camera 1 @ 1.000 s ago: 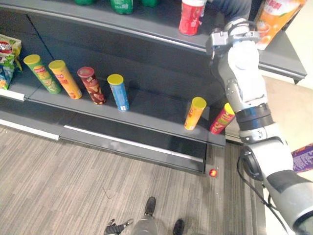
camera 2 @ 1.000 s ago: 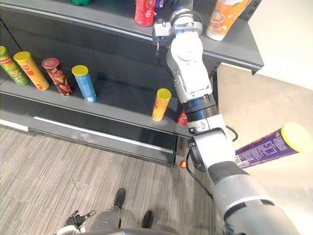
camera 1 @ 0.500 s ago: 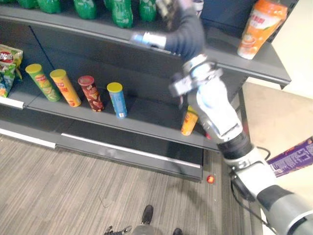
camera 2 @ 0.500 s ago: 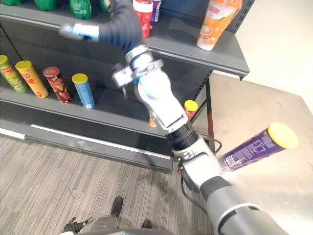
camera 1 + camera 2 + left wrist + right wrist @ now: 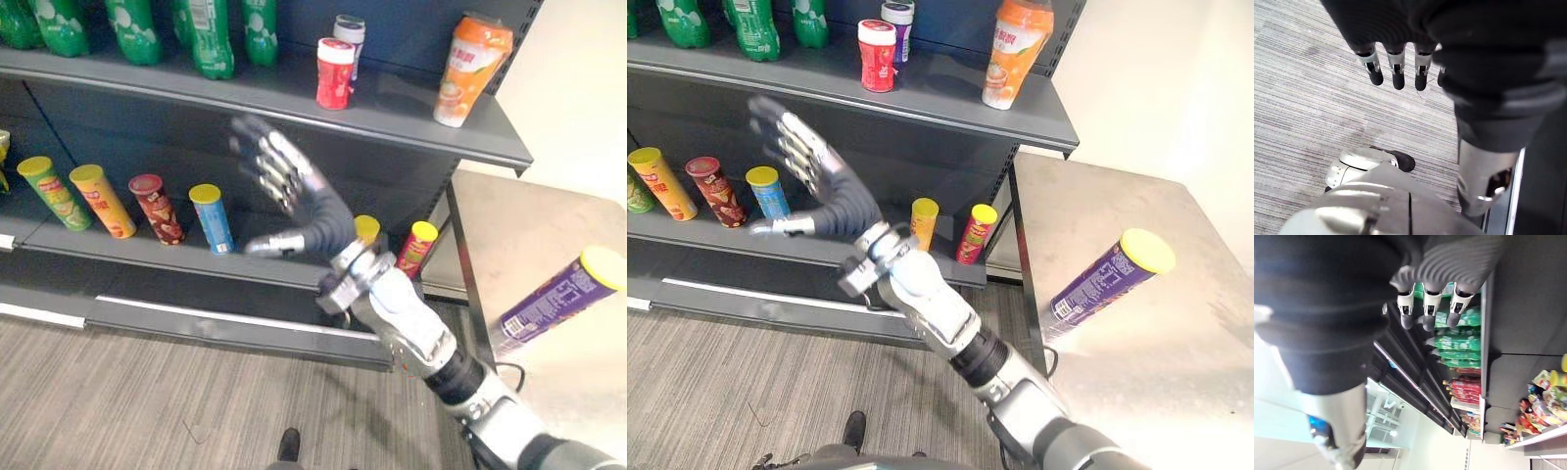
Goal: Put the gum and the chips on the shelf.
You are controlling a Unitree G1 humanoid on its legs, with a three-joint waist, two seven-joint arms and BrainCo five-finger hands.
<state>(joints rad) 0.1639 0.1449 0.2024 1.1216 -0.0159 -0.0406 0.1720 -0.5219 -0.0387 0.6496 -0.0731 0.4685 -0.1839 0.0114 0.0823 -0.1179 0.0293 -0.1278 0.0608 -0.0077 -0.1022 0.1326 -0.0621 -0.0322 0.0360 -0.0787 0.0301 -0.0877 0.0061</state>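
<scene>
Dark shelf [image 5: 950,90] carries a red tub [image 5: 877,56], perhaps gum; right hand [image 5: 828,194] splayed.

In the left eye view, the green bottles [image 5: 137,29] at the upper left are cut off by the top edge. The right hand [image 5: 284,181] at mid-frame is blurred. Its arm hides the body of a yellow-lidded can [image 5: 366,228]. At the top, a grey-lidded jar [image 5: 350,29] stands half hidden behind the red jar [image 5: 334,73].
</scene>
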